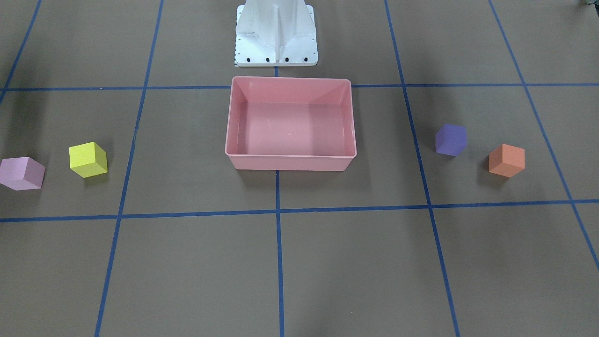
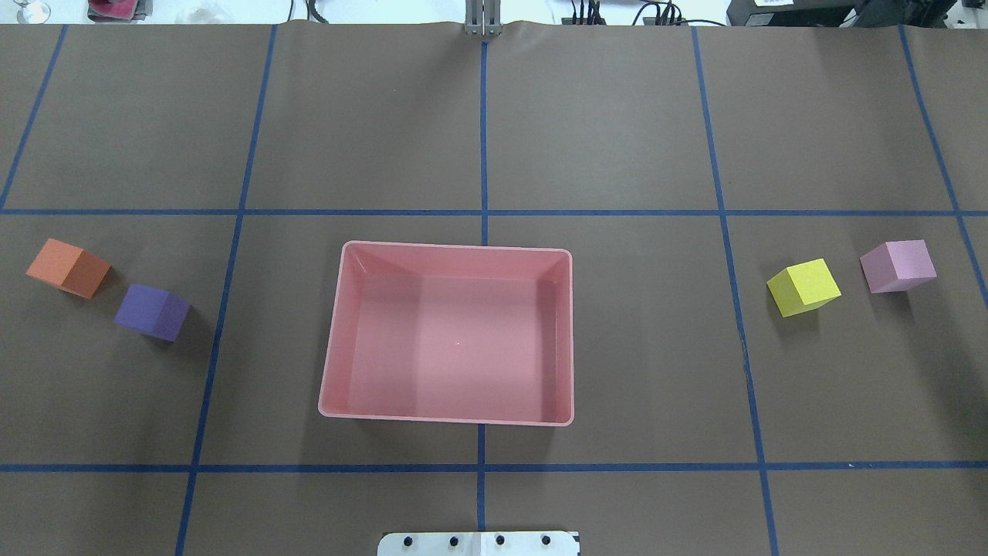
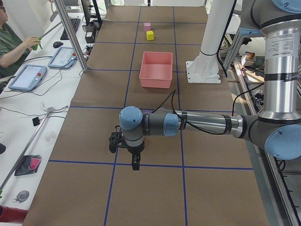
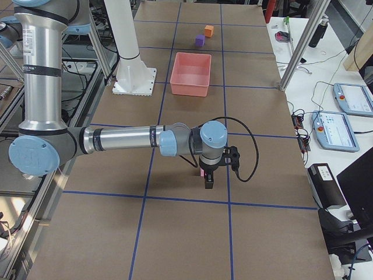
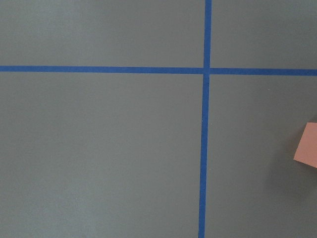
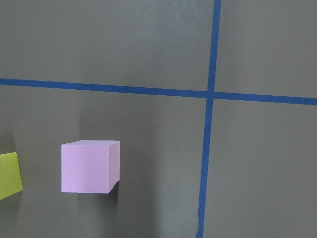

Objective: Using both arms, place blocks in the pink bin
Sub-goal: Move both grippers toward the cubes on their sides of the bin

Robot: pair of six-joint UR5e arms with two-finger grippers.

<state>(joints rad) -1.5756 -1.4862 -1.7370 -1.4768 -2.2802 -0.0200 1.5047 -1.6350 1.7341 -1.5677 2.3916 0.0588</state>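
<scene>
A brown paper-covered worktop (image 2: 617, 139) fills the scene, marked into large squares by blue tape lines (image 2: 484, 139); the light is even and the shadows soft; along the worktop's far side, across from the robot, runs a white bench (image 3: 28, 122) strewn with cables; it bears two teach pendants (image 3: 27, 77), a keyboard (image 3: 73, 26) and a mouse (image 3: 57, 44); an operator (image 3: 9, 47) in green sits there; a slanted aluminium post (image 3: 70, 33) rises beside the bench.

Orange block (image 5: 308, 145) cut off at right edge, left wrist view; yellow block (image 6: 9, 175) cut off at left edge, right wrist view.
</scene>
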